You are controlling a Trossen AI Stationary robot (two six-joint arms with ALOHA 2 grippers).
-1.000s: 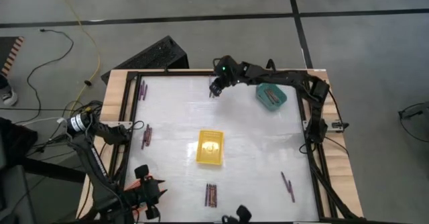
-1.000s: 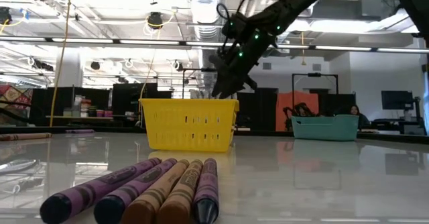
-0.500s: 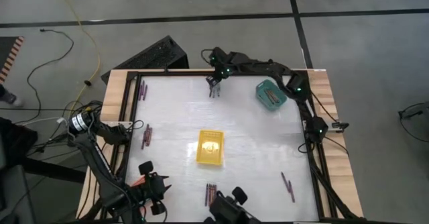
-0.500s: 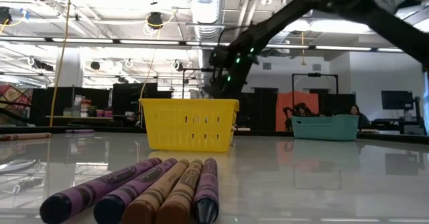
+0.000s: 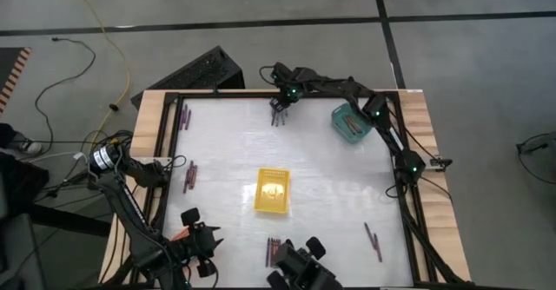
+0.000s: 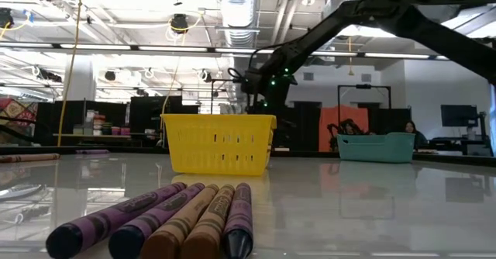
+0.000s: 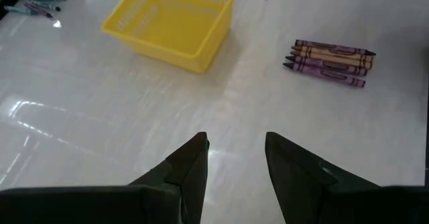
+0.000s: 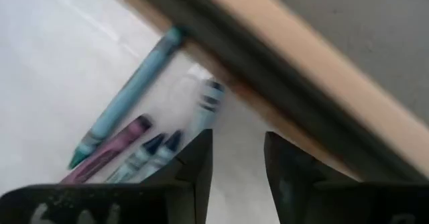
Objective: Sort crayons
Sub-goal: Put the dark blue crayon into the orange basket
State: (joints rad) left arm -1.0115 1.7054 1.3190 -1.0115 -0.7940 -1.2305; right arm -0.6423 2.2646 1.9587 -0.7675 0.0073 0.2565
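Right gripper (image 5: 278, 116) fingers apart over far-edge crayons (image 8: 134, 140); risk: crowded against frame (image 8: 281, 83), may pinch several.

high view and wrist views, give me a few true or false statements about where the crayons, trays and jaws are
1. The yellow tray sits near the middle of the table. True.
2. The right gripper is over the teal tray. False: it is at the far edge, above a cluster of blue and purple crayons.
3. The left gripper holds a crayon. False: its jaws are open and empty.
4. A bundle of purple and tan crayons lies on the table outside the yellow tray. True.
5. The teal tray is empty. False: it holds crayons.
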